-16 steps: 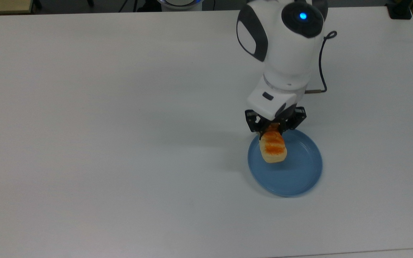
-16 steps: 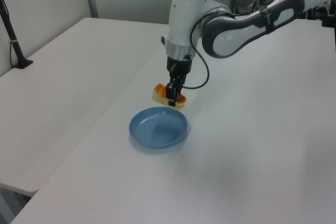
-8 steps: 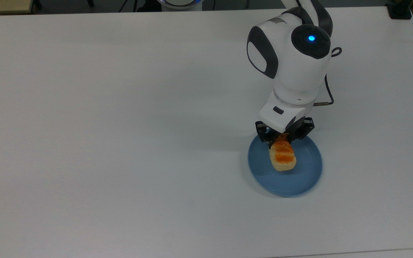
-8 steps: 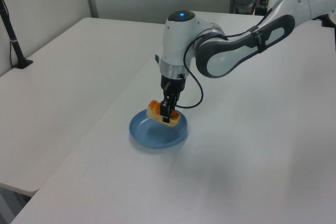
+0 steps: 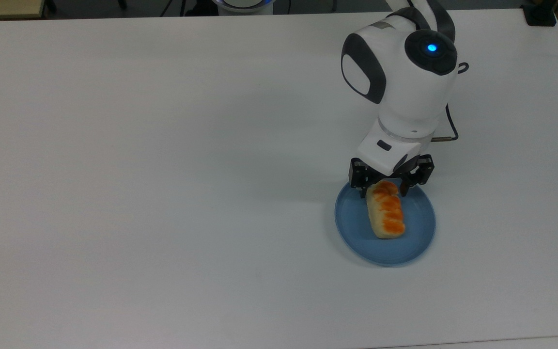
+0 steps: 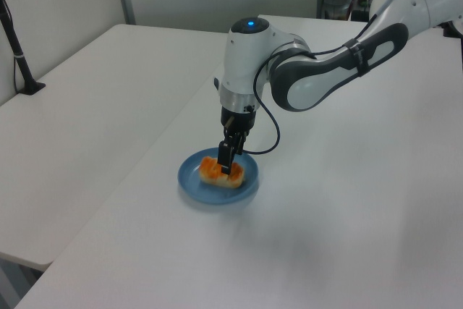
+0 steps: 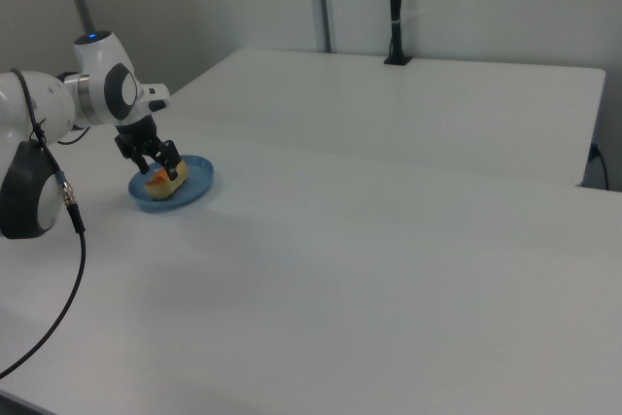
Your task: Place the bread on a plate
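Resting flat on the plate (image 5: 417,242), the bread (image 5: 385,215) sits released; the hand (image 5: 389,186) straddles its end, fingers spread

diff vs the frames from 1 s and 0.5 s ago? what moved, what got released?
The gripper came down over the plate, carrying the bread from above the rim nearest the arm onto the plate. The bread now lies flat inside it, lengthwise toward the top view's bottom. The fingers have spread and stand either side of the bread's near end, so it looks released. The plate stayed where it was on the table.
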Tool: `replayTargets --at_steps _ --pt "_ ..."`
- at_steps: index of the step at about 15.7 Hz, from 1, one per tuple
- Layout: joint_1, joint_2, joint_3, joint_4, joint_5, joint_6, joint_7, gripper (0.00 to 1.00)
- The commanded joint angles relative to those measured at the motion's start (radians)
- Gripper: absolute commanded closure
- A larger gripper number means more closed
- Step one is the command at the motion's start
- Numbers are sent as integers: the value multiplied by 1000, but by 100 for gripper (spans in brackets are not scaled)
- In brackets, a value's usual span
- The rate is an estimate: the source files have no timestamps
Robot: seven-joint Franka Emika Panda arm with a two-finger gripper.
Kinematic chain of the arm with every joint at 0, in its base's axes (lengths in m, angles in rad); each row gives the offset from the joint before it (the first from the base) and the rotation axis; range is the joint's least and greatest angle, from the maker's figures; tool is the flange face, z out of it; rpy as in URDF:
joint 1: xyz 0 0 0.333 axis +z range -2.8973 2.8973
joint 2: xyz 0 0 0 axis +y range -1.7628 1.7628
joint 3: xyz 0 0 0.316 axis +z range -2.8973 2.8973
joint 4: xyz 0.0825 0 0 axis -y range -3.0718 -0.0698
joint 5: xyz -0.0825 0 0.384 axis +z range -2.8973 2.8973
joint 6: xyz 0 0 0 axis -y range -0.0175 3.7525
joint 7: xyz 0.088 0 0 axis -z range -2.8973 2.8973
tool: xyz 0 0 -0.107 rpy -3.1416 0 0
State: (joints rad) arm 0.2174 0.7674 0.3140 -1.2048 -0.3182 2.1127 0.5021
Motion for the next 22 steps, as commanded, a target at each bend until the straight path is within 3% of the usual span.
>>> replayTargets --at_steps 1,5,7,10,12,16,20,22 --pt "22 7 -13 11 -30 7 30 0" --pt "14 -10 -13 7 -22 -6 32 0" --pt "2 -74 -12 -22 -7 -42 32 0" --pt "-38 -201 -10 -38 72 -211 33 0" --pt "-56 -284 -13 -41 85 -380 38 0" --pt "-176 -476 -15 -116 97 -499 7 0" --pt "-317 -643 -23 -168 204 -599 -209 0" --pt "-345 -716 -84 -206 267 -614 -289 0"
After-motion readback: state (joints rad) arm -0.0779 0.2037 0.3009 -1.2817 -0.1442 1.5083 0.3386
